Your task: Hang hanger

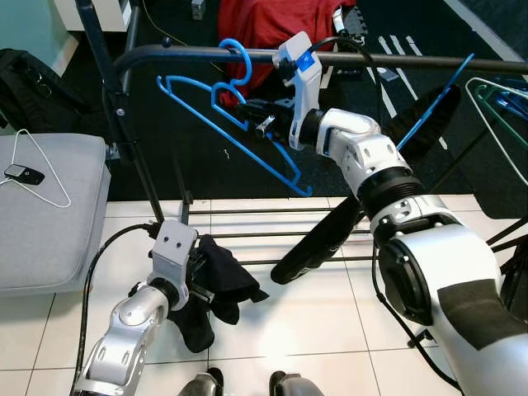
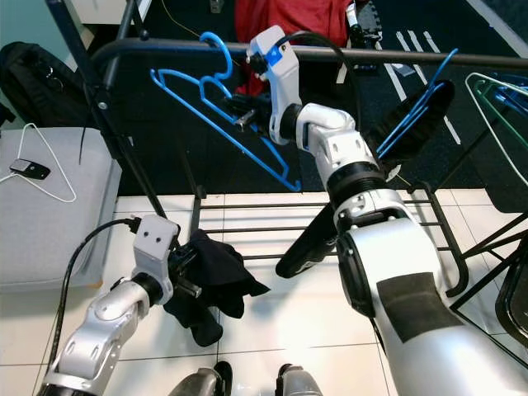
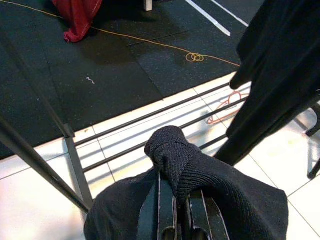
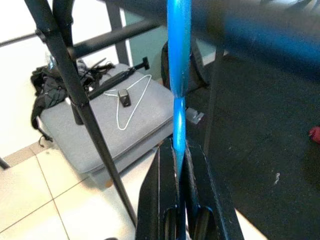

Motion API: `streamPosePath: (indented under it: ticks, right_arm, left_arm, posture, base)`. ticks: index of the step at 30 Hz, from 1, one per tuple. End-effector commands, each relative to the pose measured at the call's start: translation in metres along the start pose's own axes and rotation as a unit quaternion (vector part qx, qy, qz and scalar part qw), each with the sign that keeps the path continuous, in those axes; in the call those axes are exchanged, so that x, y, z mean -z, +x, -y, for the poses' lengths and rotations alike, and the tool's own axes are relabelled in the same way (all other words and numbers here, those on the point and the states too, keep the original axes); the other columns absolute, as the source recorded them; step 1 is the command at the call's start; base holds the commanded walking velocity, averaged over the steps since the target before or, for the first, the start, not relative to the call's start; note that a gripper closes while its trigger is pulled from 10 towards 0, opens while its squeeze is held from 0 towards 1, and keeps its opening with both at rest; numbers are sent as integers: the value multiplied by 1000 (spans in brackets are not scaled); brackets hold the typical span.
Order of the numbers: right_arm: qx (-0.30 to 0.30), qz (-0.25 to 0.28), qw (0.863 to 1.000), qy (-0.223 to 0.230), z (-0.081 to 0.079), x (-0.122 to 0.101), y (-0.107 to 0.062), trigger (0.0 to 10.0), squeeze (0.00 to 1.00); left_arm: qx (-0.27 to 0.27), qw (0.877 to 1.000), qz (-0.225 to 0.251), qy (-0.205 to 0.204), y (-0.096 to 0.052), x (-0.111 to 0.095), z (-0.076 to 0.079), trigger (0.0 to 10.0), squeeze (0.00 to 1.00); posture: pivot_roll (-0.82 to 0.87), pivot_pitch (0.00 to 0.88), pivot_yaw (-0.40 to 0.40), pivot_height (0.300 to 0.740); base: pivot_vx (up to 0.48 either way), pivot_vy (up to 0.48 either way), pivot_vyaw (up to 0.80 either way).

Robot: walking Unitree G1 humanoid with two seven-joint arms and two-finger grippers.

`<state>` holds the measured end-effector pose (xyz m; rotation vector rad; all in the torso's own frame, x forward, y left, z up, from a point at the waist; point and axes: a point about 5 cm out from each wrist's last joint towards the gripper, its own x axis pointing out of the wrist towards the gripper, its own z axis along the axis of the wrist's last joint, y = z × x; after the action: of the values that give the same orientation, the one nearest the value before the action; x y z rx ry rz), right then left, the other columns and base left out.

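We hold the thin blue plastic clothes hanger in the upper middle of the head views, its curved hook arching over the dark metal rail of the clothes rack, though whether the hook rests on the rail or only crosses in front of it we cannot tell. Our right gripper has its two black fingers pressed together on the hanger's neck just below the hook, as the right wrist view confirms with the blue stem pinched between them. We judge the hanger light, stiff and rather slick, with a thin frame that could flex or twist in a narrow pinch, so the neck near the hook is the sound place to hold it. Our left gripper, in the lower left, is clamped on a soft black knitted garment that droops limply toward the tiled floor. We see no container proper; a flat grey cushioned seat at the left edge carries a white wire hanger and a small dark device.
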<state>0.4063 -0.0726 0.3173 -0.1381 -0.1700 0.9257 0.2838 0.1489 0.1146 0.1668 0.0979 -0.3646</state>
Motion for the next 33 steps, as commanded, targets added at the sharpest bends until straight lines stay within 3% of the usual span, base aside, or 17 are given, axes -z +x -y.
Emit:
streamPosePath:
  ticks: [1,3,6,12,18,22,23,25,26,28,31,33]
  right_arm:
    - [20,55,998,-6,1,-14,-5,0,0]
    - [20,55,998,-6,1,-14,-5,0,0]
    - [53,100,993,-21,-1,-23,-14,0,0]
    - [53,103,993,-25,-4,-23,-15,0,0]
    - [50,94,994,-40,-17,-12,-20,0,0]
    - [64,65,996,-24,-22,10,-23,0,0]
    - [75,39,996,-8,-25,24,-26,0,0]
    - [75,39,996,-8,-25,24,-26,0,0]
    - [90,8,996,12,-27,45,-28,0,0]
    - [90,8,996,12,-27,45,-28,0,0]
    - [121,-77,988,55,-37,100,-39,0,0]
    - [122,-95,986,64,-41,112,-42,0,0]
  left_arm:
    - [-8,1000,-6,0,-2,7,2,10000,0]
    - [-8,1000,-6,0,-2,7,2,10000,0]
    - [-13,1000,-7,1,1,8,0,10000,0]
    - [-10,1000,-6,1,2,7,0,10000,0]
    - [16,1000,-6,9,9,5,7,10000,0]
    - [37,999,-12,20,14,7,12,10000,0]
    - [45,999,-14,23,15,8,15,10000,0]
    - [45,999,-14,23,15,8,15,10000,0]
    - [50,998,-16,26,15,9,16,10000,0]
    - [50,998,-16,26,15,9,16,10000,0]
    - [54,998,-22,36,17,10,15,10000,0]
    - [54,997,-28,39,17,12,14,10000,0]
  posture:
    - [-89,171,-76,740]
    - [-89,171,-76,740]
    - [-96,150,-56,740]
    - [-99,147,-47,740]
    - [-104,117,-9,740]
    - [-103,101,-12,740]
    - [-102,94,-12,740]
    - [-102,94,-12,740]
    - [-92,85,-12,740]
    - [-92,85,-12,740]
    - [-83,69,-15,740]
    - [-83,69,-15,740]
  base:
    - [0,0,0]
    - [0,0,0]
    - [0,0,0]
    - [0,0,0]
    - [0,0,0]
    - [0,0,0]
    - [0,0,0]
    - [0,0,0]
    - [0,0,0]
    - [0,0,0]
    - [0,0,0]
    - [0,0,0]
